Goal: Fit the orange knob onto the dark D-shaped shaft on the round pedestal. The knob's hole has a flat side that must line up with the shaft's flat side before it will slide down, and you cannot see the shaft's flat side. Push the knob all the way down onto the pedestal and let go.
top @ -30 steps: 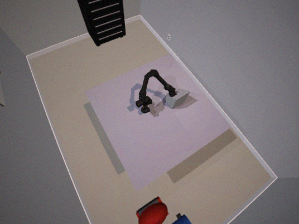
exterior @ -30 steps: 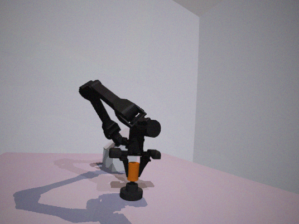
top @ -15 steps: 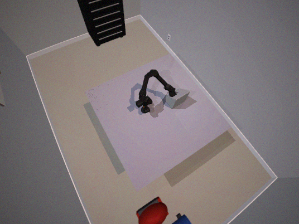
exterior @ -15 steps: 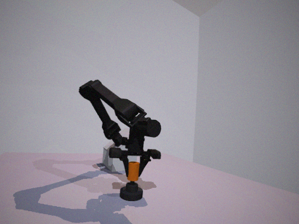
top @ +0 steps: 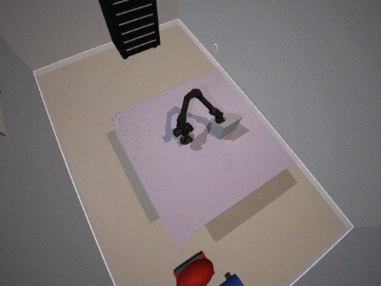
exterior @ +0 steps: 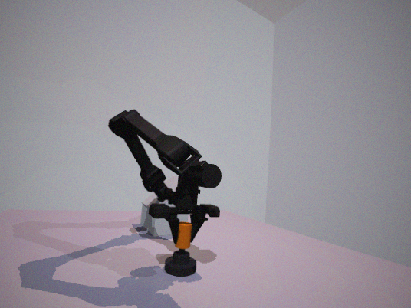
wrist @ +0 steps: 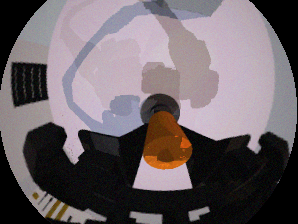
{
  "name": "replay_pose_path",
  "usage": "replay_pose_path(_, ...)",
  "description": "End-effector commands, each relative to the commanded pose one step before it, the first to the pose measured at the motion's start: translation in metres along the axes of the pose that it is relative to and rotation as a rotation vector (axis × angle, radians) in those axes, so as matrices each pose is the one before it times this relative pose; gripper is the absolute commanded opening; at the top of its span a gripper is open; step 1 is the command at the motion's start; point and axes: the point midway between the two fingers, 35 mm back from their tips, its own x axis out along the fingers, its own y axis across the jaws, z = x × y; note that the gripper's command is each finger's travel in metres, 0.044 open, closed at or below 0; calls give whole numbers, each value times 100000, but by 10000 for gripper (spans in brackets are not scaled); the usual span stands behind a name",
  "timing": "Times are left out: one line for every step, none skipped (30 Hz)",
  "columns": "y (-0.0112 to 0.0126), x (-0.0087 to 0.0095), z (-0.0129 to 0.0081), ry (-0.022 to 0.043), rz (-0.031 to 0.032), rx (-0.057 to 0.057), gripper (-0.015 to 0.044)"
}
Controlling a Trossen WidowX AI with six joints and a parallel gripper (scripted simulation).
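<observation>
A black robot arm [exterior: 153,142] bends over a pale lilac surface [exterior: 287,268], its hand [exterior: 185,230] pointing straight down; the hand is closed on an orange knob [exterior: 184,234], a short upright cylinder held between the two dark fingers [exterior: 198,226]; the knob sits directly above a round dark pedestal [exterior: 180,264] that stands on the surface. In the exterior view the knob's lower end meets the narrow dark top of the pedestal, where the shaft would be; the shaft itself is too small and dark to make out, and the knob stands high above the pedestal's wide base, not pressed down against it.

From the wrist view the knob [wrist: 164,141] fills the centre, flanked by the black fingers; just beyond its far end the dark round pedestal [wrist: 158,104] peeks out, in line with the knob; grey and bluish shadows of the arm lie across the surface [wrist: 233,63] around it.

From the top view the arm [top: 192,103] arches from a pale grey block [top: 225,126] at its base towards the pedestal [top: 185,139]; only a speck of the knob [top: 183,136] shows there; the lilac surface [top: 213,178] lies inside a beige floor [top: 82,107], with a black set of drawers [top: 129,25] at the far end and a red rounded object [top: 195,272] at the near end.
</observation>
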Motion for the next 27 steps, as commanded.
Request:
replay_pose_path(-31,62,89,88,173,-1068,0)
replay_pose_path(0,0,0,0,0,0,0)
replay_pose_path(12,100,4,0,6,0,0)
replay_pose_path(11,25,-7,1,2,0,0)
replay_pose_path(9,37,-9,0,2,0,0)
replay_pose_path(4,39,-10,1,2,0,0)
replay_pose_path(-3,-70,-8,0,-4,0,0)
replay_pose_path(0,0,0,0,0,0,0)
replay_pose_path(-7,0,-16,1,0,1,0)
replay_pose_path(0,0,0,0,0,0,0)
replay_pose_path(-3,44,-17,1,2,1,0)
replay_pose_path(0,0,0,0,0,0,0)
replay_pose_path(0,0,0,0,0,0,0)
replay_pose_path(0,0,0,0,0,0,0)
replay_pose_path(0,0,0,0,0,0,0)
replay_pose_path(-13,-123,2,0,-6,0,0)
replay_pose_path(-16,-169,-6,0,-9,1,0)
replay_pose_path(3,-49,-11,0,-2,1,0)
replay_pose_path(21,-56,-9,0,-2,0,0)
replay_pose_path(29,-52,-22,1,-1,1,0)
replay_pose_path(3,-4,-4,0,0,919,0)
replay_pose_path(4,-5,-8,0,0,1694,0)
replay_pose_path(5,-5,-11,1,0,2840,0)
replay_pose_path(5,-1,-11,1,0,3370,0)
replay_pose_path(5,3,-10,1,0,4182,0)
replay_pose_path(5,9,-10,1,1,5191,0)
replay_pose_path(6,15,-9,1,1,6260,0)
